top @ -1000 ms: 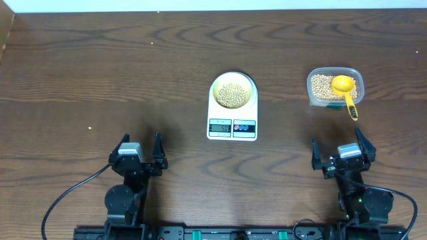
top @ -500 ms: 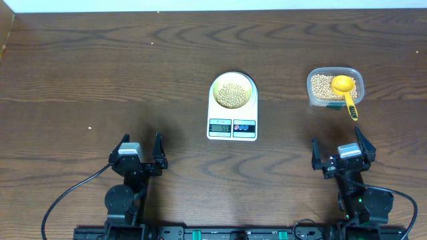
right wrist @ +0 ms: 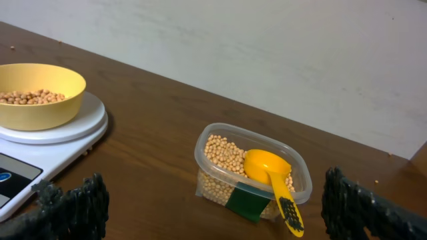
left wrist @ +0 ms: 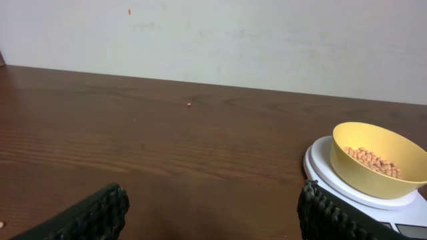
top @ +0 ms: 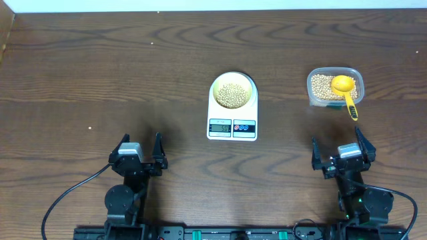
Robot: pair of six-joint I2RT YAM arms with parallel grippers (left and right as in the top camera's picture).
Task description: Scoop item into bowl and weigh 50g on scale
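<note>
Dark table (top: 80,80) bears bowl (top: 233,91) on scale (top: 232,128), well beyond left gripper (top: 141,143) and right gripper (top: 337,143), both wide.

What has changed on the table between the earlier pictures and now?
Nothing visibly changed. The left gripper and the right gripper stay open and empty at the near side of the table. The bowl with beans still sits on the scale, and the yellow scoop still lies in the clear tub.
</note>
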